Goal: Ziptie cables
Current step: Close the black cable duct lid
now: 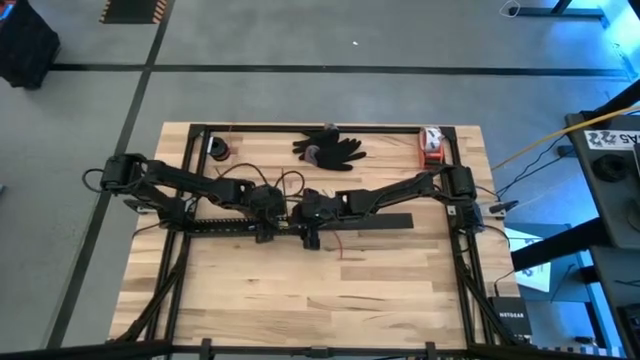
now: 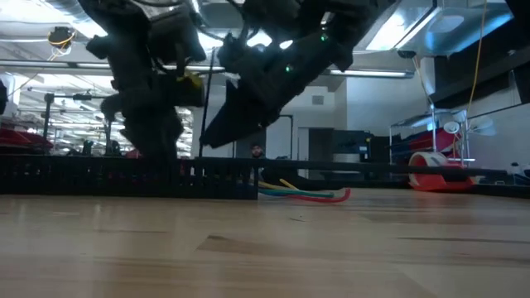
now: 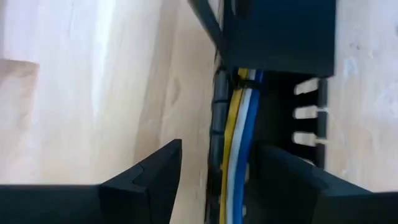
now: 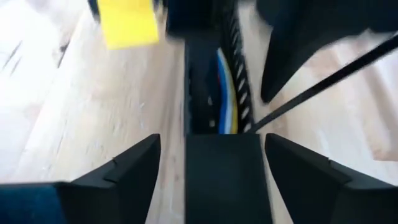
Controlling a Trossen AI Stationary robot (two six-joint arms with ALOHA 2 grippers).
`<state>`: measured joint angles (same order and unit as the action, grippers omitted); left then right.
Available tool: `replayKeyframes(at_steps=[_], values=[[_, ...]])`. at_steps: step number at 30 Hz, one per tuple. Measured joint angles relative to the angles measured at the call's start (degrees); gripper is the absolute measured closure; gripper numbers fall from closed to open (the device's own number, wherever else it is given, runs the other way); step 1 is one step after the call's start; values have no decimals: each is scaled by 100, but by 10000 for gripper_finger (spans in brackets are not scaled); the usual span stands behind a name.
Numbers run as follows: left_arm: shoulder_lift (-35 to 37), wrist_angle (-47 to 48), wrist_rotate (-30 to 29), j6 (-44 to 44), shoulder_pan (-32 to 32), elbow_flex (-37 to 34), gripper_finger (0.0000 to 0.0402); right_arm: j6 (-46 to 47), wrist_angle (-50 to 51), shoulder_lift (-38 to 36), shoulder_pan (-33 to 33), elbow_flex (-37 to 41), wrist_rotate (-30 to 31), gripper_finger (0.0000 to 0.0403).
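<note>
Meeting mid-table, left gripper point(image 1: 266, 203) and right gripper point(image 1: 312, 210) straddle the cables point(image 3: 239, 149).

Cables point(image 3: 239, 155) partly under black cover point(image 3: 280, 34)

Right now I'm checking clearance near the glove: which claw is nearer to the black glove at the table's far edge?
Right. The right claw sits almost straight in front of the black glove, near the table's middle; the left claw is alongside it, offset further toward the left side.
</note>
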<state>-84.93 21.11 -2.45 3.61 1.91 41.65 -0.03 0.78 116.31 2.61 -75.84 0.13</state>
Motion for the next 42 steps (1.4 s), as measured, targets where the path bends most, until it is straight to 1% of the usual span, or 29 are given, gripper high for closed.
replayKeyframes(at_steps=[3, 6, 10, 12, 14, 16, 18, 22, 24, 27, 31, 33, 37, 40, 42], values=[[227, 91, 31, 7, -19, 9, 206, 34, -18, 26, 4, 12, 34, 111], [695, 32, 56, 27, -44, 177, 206, 118, 10, 22, -2, -148, 51, 108], [1313, 289, 97, 12, -131, 195, 206, 87, 607, 22, -2, -500, 73, 107], [1611, 253, 108, 30, -181, 186, 206, 81, 995, 20, -19, -698, 74, 107], [1741, 261, 119, 165, -227, 111, 206, 76, 1385, 20, -35, -885, 62, 107], [1759, 258, 120, 242, -245, 58, 205, 83, 1644, 20, -39, -974, 28, 107], [1687, 179, 118, 191, -244, 32, 205, 106, 1653, 17, -39, -978, 28, 107], [1444, -353, 132, -73, -190, 33, 205, 245, 1685, 17, -39, -978, 27, 107], [1319, -318, 201, -127, -178, 33, 205, 292, 1706, 15, -39, -978, 28, 107], [1160, -18, 273, -150, -193, 33, 205, 403, 1723, 14, -39, -978, 28, 107], [1102, -52, 354, -176, -188, 7, 205, 592, 1669, 13, -37, -978, 36, 107], [1102, -150, 383, -103, -121, 5, 205, 608, 1662, 12, -37, -978, 89, 107], [1214, -137, 389, 459, -35, 7, 205, 606, 1613, 11, -39, -978, 137, 107], [1271, -97, 393, 508, -26, 7, 205, 586, 1616, 0, -39, -978, 135, 107], [1319, 24, 393, 570, -26, 49, 205, 583, 1786, -111, -39, -976, 135, 107]])
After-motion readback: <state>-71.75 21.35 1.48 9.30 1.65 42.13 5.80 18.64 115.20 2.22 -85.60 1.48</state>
